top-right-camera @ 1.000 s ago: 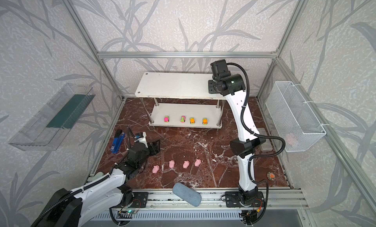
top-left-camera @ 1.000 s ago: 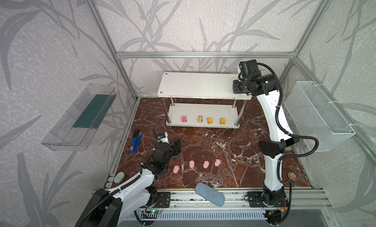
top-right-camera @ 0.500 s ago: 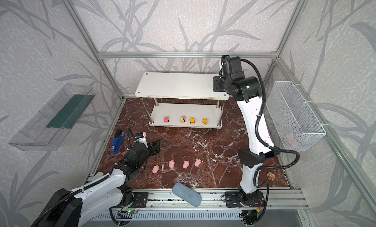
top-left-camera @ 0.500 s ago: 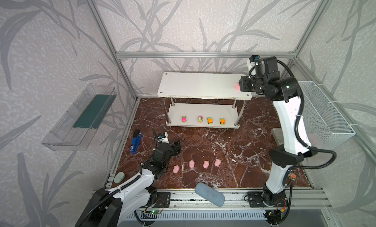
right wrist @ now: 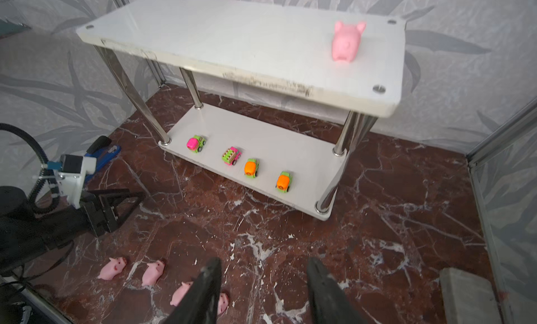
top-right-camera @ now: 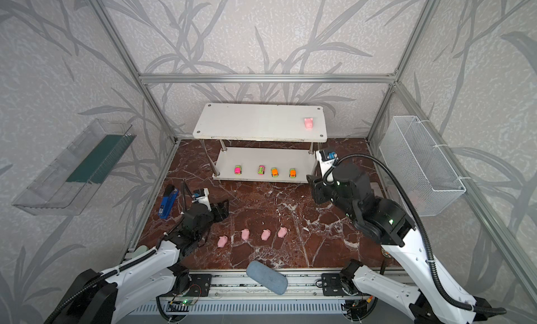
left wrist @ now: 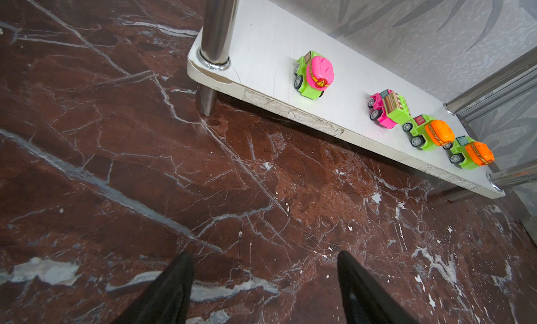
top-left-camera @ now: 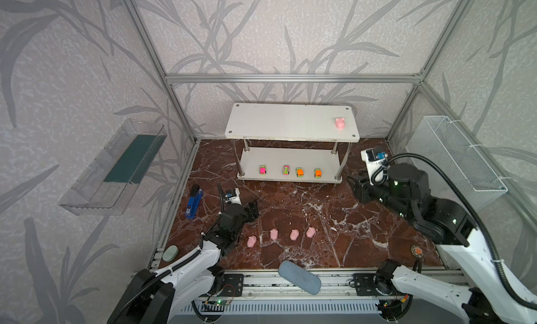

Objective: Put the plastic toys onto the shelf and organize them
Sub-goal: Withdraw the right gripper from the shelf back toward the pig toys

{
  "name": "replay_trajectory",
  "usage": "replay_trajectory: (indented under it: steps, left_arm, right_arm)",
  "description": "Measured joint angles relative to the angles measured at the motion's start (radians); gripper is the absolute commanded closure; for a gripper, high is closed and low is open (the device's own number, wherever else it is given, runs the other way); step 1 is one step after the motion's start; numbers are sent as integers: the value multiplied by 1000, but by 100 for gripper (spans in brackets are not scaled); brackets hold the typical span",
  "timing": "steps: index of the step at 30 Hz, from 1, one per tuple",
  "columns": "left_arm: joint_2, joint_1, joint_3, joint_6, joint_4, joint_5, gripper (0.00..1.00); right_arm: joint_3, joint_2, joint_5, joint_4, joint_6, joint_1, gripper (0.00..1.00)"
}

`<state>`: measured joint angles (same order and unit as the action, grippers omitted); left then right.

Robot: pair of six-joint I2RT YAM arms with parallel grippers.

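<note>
Quick look from my end: left pincer point(left wrist: 263, 258) is spread wide above the marble worktop point(left wrist: 145, 162), gripping nothing. Right pincer point(right wrist: 263, 263) is partly apart and also empty, out in front of the shelf point(top-left-camera: 284, 122). One pig point(top-left-camera: 340, 122) sits on the top board near its right end. Four cars point(top-left-camera: 299, 172) line the lower board, and four pigs point(top-left-camera: 294, 234) sit in a row on the worktop.

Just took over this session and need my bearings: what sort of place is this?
Probably a lab robot test cell: an aluminium frame holds wallpapered panels, a slotted mounting rail runs along the front, and the shelf stands on a marble-look floor.
</note>
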<state>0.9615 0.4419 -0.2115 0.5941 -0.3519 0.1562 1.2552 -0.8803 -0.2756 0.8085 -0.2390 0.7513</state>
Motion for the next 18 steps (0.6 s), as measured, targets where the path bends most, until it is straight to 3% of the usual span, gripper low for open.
replay_trajectory:
  steps: [4,9,18]
  left_arm:
    - [-14,0,0,-4,2,6,24]
    - [-18,0,0,-7,5,10,24]
    - [-27,0,0,-1,12,10,24]
  right_arm:
    - [-208,79,-55,3,-130,108,50]
    - [-396,64,-93,-35,-353,237,49]
    - [-441,-286,-80,-137,-718,364,52]
